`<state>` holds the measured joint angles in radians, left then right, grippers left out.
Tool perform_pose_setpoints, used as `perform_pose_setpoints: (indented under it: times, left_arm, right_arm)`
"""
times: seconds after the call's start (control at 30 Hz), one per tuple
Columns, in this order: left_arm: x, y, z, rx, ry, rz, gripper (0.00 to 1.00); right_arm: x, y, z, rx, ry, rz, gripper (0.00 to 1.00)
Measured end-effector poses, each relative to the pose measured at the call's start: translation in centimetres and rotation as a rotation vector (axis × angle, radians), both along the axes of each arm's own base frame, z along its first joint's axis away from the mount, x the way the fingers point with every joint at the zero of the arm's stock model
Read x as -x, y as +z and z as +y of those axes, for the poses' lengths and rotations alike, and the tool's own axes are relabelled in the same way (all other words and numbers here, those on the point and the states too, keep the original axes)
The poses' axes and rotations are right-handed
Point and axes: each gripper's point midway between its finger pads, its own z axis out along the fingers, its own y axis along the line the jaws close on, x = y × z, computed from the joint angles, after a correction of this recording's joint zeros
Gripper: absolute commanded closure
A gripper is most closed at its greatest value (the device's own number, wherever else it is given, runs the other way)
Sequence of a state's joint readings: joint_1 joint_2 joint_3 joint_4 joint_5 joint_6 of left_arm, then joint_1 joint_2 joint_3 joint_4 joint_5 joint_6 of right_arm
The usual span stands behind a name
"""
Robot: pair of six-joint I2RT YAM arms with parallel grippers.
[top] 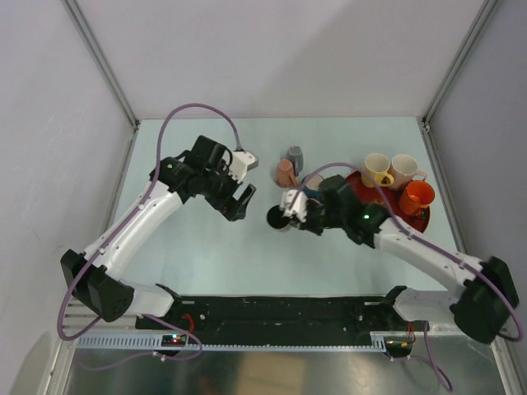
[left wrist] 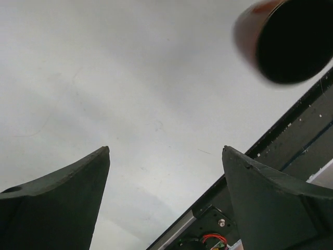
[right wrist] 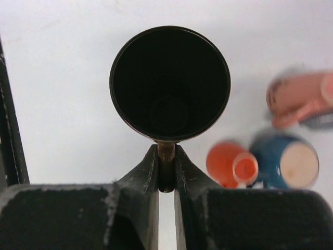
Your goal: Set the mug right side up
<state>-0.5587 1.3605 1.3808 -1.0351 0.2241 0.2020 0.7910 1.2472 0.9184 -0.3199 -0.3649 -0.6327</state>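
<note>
One thin handle [right wrist: 166,147] is all the dark mug [right wrist: 169,83] is held by, pinched in the right gripper [right wrist: 166,157] over the table's [top: 206,255] middle with the left gripper [left wrist: 165,151] spread wide, so it could be twisted loose and dropped.

The mug [right wrist: 169,83] is black inside and maybe orange-brown outside, but that view is blurry. At three o'clock from it, a red tray [top: 422,224] holds a yellow cup [top: 376,169], a cream cup [top: 404,169] and an orange cup [top: 417,197]. The table [top: 206,263] is pale blue.
</note>
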Motion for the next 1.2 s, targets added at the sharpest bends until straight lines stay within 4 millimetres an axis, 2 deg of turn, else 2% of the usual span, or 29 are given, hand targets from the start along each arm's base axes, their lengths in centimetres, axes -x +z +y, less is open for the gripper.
perform_pose_setpoints:
  times: [0.17, 0.3, 0.33, 0.37, 0.43, 0.57, 0.77, 0.9, 1.2]
  left_arm:
    - [-1.5, 1.8, 1.2, 0.021, 0.043, -0.061, 0.08]
    - [-2.0, 2.7, 1.3, 0.017, 0.027, -0.099, 0.08]
    - [-2.1, 2.9, 1.3, 0.017, 0.022, -0.109, 0.08]
    - [-2.2, 3.1, 1.3, 0.018, 0.021, -0.115, 0.08]
    - [-2.3, 3.2, 1.3, 0.018, 0.017, -0.124, 0.08]
    - [-2.3, 3.2, 1.3, 0.017, 0.016, -0.124, 0.08]
    - [-2.3, 3.2, 1.6, 0.004, 0.016, -0.137, 0.07]
    - [-2.2, 3.7, 2.1, -0.006, 0.015, -0.165, 0.08]
    - [-2.4, 3.8, 2.9, -0.043, 0.016, -0.194, 0.08]
  right_arm:
    - [-0.7, 0.6, -6.8, -0.008, -0.176, 0.031, 1.0]
    - [-2.3, 1.1, -11.2, -0.035, -0.339, 0.062, 1.0]
    - [-2.5, 1.1, -11.6, -0.04, -0.357, 0.071, 1.0]
    - [-3.7, 1.0, -13.5, -0.049, -0.438, 0.083, 1.0]
    - [-5.2, 0.5, -15.9, -0.059, -0.543, 0.109, 1.0]
    - [-8.4, -1.0, -19.7, -0.088, -0.733, 0.163, 1.0]
    - [-11.8, -3.3, -22.5, -0.118, -0.897, 0.206, 1.0]
    - [-13.5, -4.7, -23.2, -0.123, -0.945, 0.211, 1.0]
    - [-15.7, -6.6, -23.6, -0.134, -0.97, 0.206, 1.0]
